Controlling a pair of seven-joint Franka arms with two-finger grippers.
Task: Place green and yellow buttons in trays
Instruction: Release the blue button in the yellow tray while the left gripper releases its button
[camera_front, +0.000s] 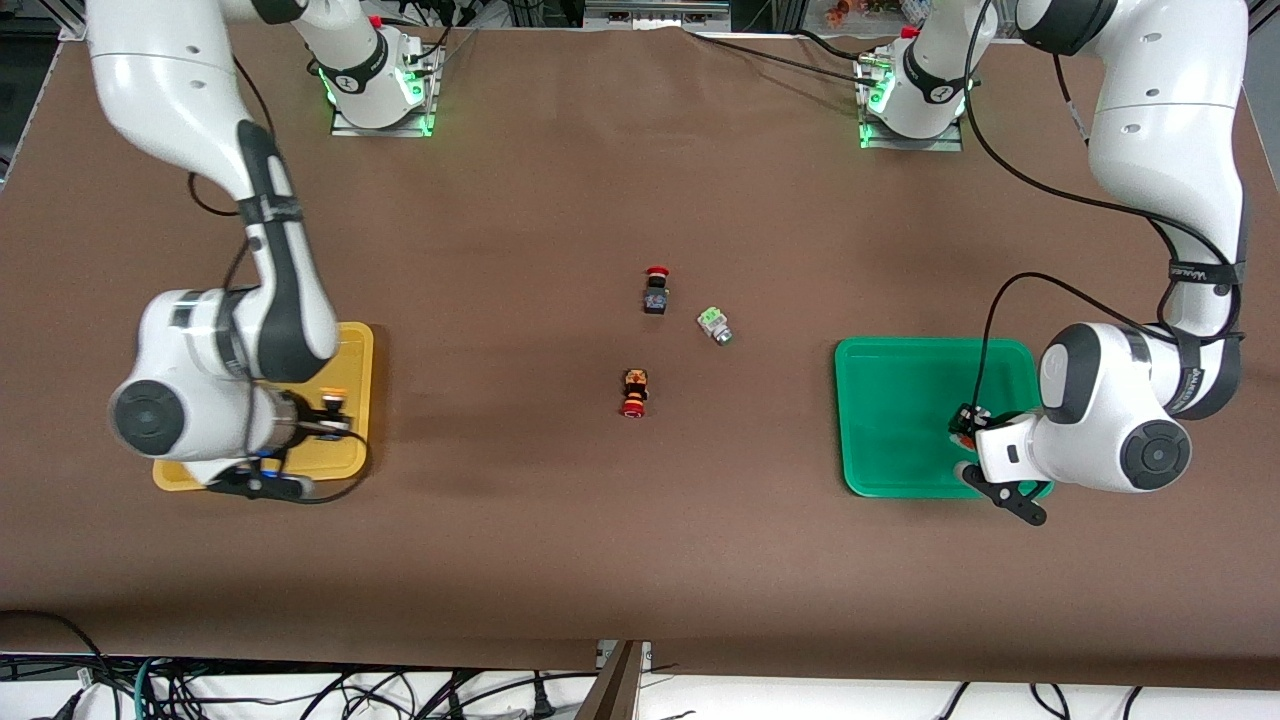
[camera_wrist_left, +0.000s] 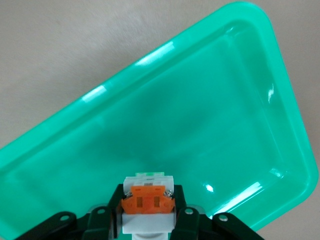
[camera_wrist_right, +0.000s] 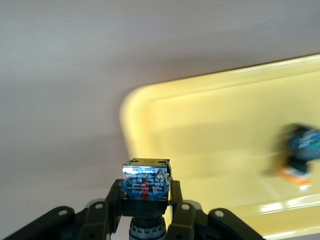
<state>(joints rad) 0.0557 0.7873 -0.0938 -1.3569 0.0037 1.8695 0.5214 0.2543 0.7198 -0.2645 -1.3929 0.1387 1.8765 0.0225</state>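
Right, left tool (camera_wrist_left: 147, 220): you've got it clamped on a pale grey button with an orange block (camera_wrist_left: 146, 201), up over the green tray (camera_wrist_left: 210, 100).
Right tool (camera_wrist_right: 145, 212): clamped on a black-blue bodied button (camera_wrist_right: 144, 182), over the yellow tray (camera_wrist_right: 210, 125).
Yellow tray: another yellow-capped button (camera_wrist_right: 300, 150) already lies inside.
Tabletop (camera_front: 640, 180): mid-table, a grey button with a light-green block (camera_front: 714, 325) waits beside two red-capped buttons (camera_front: 655, 289), (camera_front: 634, 392).

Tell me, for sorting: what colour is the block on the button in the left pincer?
Orange, on a pale grey button; clearest in the left wrist view.
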